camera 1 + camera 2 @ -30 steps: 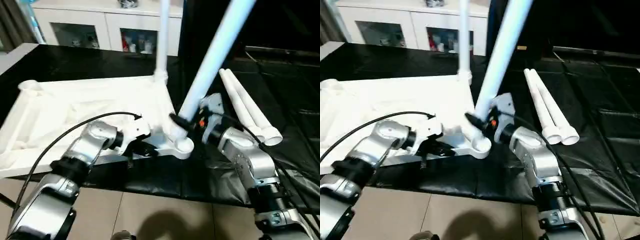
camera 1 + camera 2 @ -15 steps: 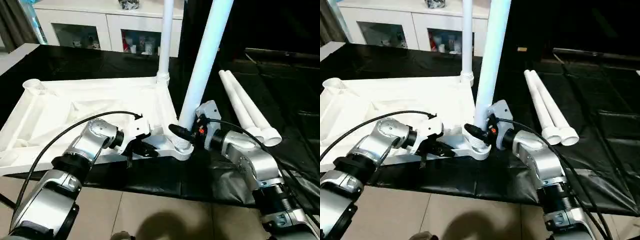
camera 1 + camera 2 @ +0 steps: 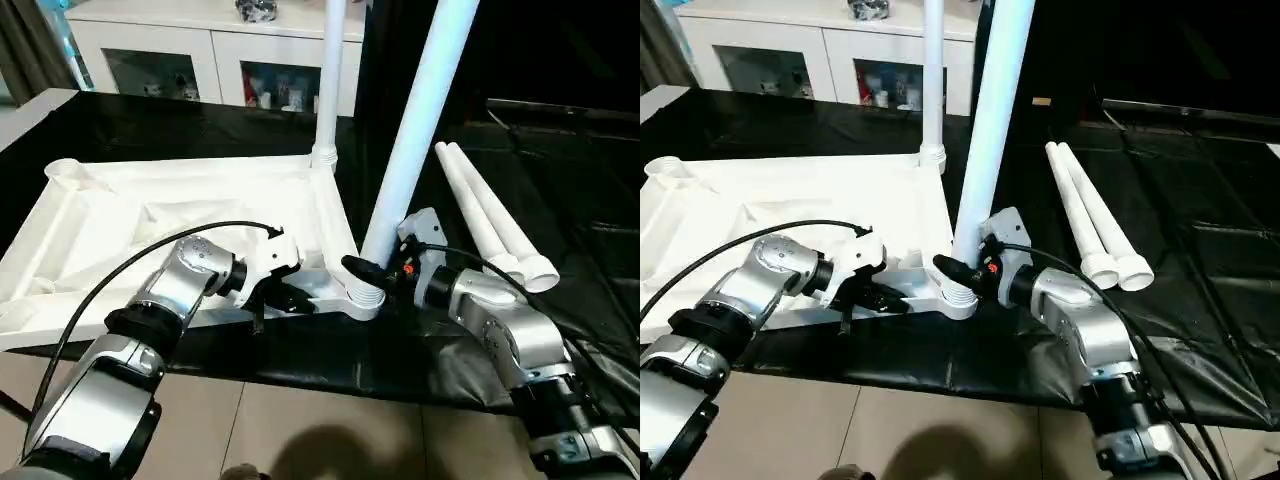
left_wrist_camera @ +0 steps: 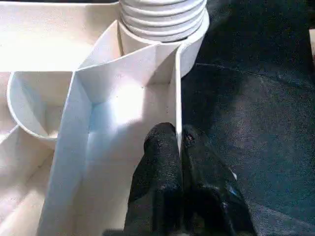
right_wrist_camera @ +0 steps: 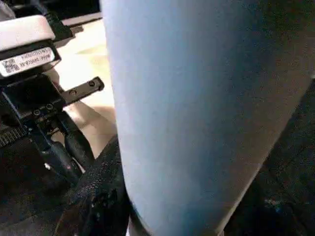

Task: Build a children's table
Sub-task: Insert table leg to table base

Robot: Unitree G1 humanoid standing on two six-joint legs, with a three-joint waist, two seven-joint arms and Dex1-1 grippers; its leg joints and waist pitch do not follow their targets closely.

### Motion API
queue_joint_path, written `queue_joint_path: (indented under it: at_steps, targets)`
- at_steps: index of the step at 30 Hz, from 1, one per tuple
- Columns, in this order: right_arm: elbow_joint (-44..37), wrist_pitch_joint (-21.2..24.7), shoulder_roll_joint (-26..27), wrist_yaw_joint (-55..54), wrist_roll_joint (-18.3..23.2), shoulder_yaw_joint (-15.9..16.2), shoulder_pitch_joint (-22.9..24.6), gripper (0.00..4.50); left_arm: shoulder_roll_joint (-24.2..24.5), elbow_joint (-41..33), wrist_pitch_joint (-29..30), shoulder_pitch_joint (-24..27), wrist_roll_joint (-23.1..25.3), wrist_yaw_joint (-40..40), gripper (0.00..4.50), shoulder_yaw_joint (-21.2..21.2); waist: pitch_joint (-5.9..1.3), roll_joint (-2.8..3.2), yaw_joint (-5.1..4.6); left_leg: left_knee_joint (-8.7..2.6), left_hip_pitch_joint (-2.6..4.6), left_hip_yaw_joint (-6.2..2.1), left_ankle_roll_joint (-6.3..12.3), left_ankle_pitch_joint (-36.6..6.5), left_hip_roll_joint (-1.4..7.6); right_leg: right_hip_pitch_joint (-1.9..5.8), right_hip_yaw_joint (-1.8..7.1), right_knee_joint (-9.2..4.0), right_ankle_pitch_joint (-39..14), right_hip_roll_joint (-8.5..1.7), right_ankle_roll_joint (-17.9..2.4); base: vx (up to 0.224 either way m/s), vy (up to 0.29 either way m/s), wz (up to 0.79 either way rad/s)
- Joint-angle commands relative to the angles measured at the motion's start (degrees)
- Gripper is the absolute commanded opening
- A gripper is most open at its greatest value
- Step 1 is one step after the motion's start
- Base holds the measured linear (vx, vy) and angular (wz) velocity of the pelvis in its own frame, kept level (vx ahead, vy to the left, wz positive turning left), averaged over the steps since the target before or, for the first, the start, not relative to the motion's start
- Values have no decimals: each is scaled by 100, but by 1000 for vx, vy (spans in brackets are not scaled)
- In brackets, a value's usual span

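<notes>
Hardly any writing anywhere, and none I can read.
A small white sticker label (image 5: 25,60) sits on the black housing of the left gripper (image 5: 69,152), seen from the right wrist; it carries a square code and lines of tiny dark print, too small to make out.

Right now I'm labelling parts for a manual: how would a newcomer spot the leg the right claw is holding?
Find the white upturned tabletop on the black sheet. At its near right corner, the held leg rises from the socket, leaning right, gripped low by the right claw. The far-corner leg stands straight; two spare legs lie flat.
</notes>
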Motion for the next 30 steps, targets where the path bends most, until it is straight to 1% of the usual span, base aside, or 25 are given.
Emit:
queue_joint_path:
  at_steps: [1,4,6,7,8,9,10,11,13,15,16,19,21,23,24,25,26,27,28,30]
  targets:
    - [394,32,43,-30,-60,-21,-49,193,-23,46,-137,-179,40,17,0,49,-383,7,-17,-451,138,-41,-133,-1819,116,217,233,-529,-2201,-399,-933,0,0,0]
    - [439,31,50,-22,-53,-20,-63,193,-24,68,-146,-200,40,37,0,63,-374,7,-26,-458,149,-46,-146,-1926,121,209,233,-545,-2304,-400,-921,0,0,0]
    - [695,-83,76,-26,-64,-57,-155,193,-15,213,-240,-316,78,123,0,96,-376,46,-23,-462,146,-56,-164,-1977,118,210,231,-549,-2326,-403,-920,0,0,0]
    - [865,-169,98,-26,-76,-85,-217,193,-17,318,-292,-391,110,187,0,111,-374,56,-37,-457,154,-52,-178,-2053,106,198,226,-564,-2380,-395,-921,0,0,0]
    - [962,-228,114,-27,-90,-97,-249,193,-14,359,-316,-417,124,214,0,118,-373,74,-40,-460,155,-66,-203,-2104,103,208,217,-565,-2452,-404,-920,0,0,0]
    - [966,-231,114,-27,-90,-97,-250,193,-14,363,-318,-420,125,216,0,119,-374,61,-47,-460,153,-64,-205,-2123,104,209,215,-574,-2474,-404,-916,0,0,0]
    - [1074,-304,134,-35,-109,-108,-283,193,-21,501,-389,-519,162,301,0,133,-366,76,-56,-461,169,-65,-203,-2203,107,190,214,-592,-2484,-395,-921,0,0,0]
    - [1110,-328,142,-41,-113,-112,-295,193,-22,564,-424,-568,181,342,0,137,-371,85,-53,-462,173,-72,-211,-2223,108,197,212,-585,-2472,-397,-931,0,0,0]
    - [1154,-360,150,-54,-122,-118,-311,193,-46,716,-467,-700,218,507,0,165,-375,86,-52,-464,175,-72,-211,-2237,109,201,211,-584,-2406,-392,-956,0,0,0]
    - [1157,-367,152,-50,-130,-119,-302,193,-77,786,-466,-804,218,579,0,192,-383,105,-41,-467,169,-70,-193,-2170,116,212,216,-561,-2205,-389,-1038,0,0,0]
    - [1190,-393,158,-41,-134,-117,-309,193,-84,824,-485,-836,217,570,0,196,-390,104,-39,-464,169,-66,-188,-2149,117,215,219,-559,-2141,-389,-1056,0,0,0]
    - [1275,-464,158,-18,-141,-114,-316,193,-103,731,-432,-791,138,333,0,199,-401,99,-38,-465,146,-61,-168,-2034,122,238,221,-517,-1831,-385,-1164,0,0,0]
    - [1359,-524,161,3,-150,-122,-333,193,-117,641,-344,-722,53,90,0,222,-403,104,-38,-459,139,-55,-142,-1980,120,248,221,-508,-1730,-388,-1212,0,0,0]
    - [1442,-573,169,4,-142,-158,-351,193,-106,516,-184,-632,-33,-166,0,224,-410,124,-43,-463,136,-57,-142,-1956,130,253,219,-483,-1584,-385,-1272,0,0,0]
    - [1476,-588,178,-14,-123,-194,-356,193,-97,464,-123,-592,-65,-253,0,223,-413,117,-51,-463,130,-55,-134,-1924,129,260,219,-469,-1480,-379,-1310,0,0,0]
    - [1523,-601,200,-41,-79,-259,-361,193,-91,423,-47,-547,-102,-318,0,237,-417,145,-51,-462,128,-59,-138,-1913,129,265,220,-456,-1420,-381,-1337,0,0,0]
    - [1552,-608,215,-60,-48,-304,-364,193,-89,407,-8,-524,-122,-345,0,248,-416,137,-67,-465,131,-55,-133,-1926,135,261,218,-458,-1339,-375,-1378,0,0,0]
    - [1619,-624,256,-141,56,-449,-357,193,-97,335,104,-456,-201,-369,0,298,-416,147,-68,-465,134,-58,-135,-1933,133,265,217,-452,-1310,-372,-1392,0,0,0]
    - [1659,-630,286,-211,144,-569,-336,193,-103,286,193,-412,-247,-352,0,332,-416,159,-78,-461,134,-52,-124,-1964,129,269,215,-450,-1264,-373,-1451,0,0,0]
    - [1688,-632,310,-266,216,-666,-315,193,-107,257,264,-383,-275,-326,0,356,-418,156,-81,-456,140,-46,-109,-1956,129,266,217,-455,-1254,-373,-1470,0,0,0]
